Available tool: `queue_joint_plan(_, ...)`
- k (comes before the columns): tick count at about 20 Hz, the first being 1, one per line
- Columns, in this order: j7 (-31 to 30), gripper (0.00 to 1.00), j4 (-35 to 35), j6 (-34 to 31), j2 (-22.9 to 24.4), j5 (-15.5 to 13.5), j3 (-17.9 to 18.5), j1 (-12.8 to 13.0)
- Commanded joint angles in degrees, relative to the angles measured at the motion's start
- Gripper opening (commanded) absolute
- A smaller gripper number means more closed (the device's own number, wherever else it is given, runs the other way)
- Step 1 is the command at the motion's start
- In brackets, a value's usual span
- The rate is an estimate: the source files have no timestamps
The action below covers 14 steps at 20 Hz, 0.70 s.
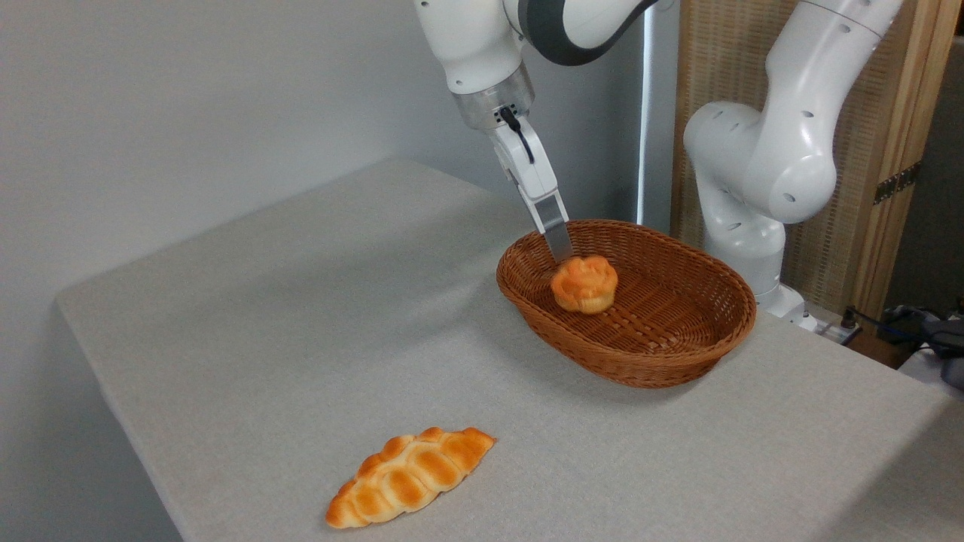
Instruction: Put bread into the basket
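The bread, a small round orange-golden bun with a swirled top, is inside the oval brown wicker basket, near its left inner wall. My gripper slants down from the upper left, and its fingertips meet the bun's upper left edge. The fingers are seen edge-on as one narrow blade, so the gap between them is hidden. They are opening to let go of the bun, but I cannot tell whether the bun rests on the basket floor.
A longer braided golden loaf lies on the grey tablecloth near the front edge. The arm's white base stands behind the basket at the right. Cables and a wooden panel are at the far right.
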<state>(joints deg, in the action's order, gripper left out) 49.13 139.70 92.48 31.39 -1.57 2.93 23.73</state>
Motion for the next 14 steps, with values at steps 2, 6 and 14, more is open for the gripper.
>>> queue_joint_plan(2, 0.7, 1.0, -0.5, 1.0, -0.7, 0.8, 1.2, 1.8)
queue_joint_plan(6, 0.3, 1.0, -5.7, 1.7, -3.1, 0.8, 1.8, 1.3)
queue_joint_plan(14, -0.9, 1.0, -28.9, 1.4, -13.0, -2.2, 9.5, 1.1)
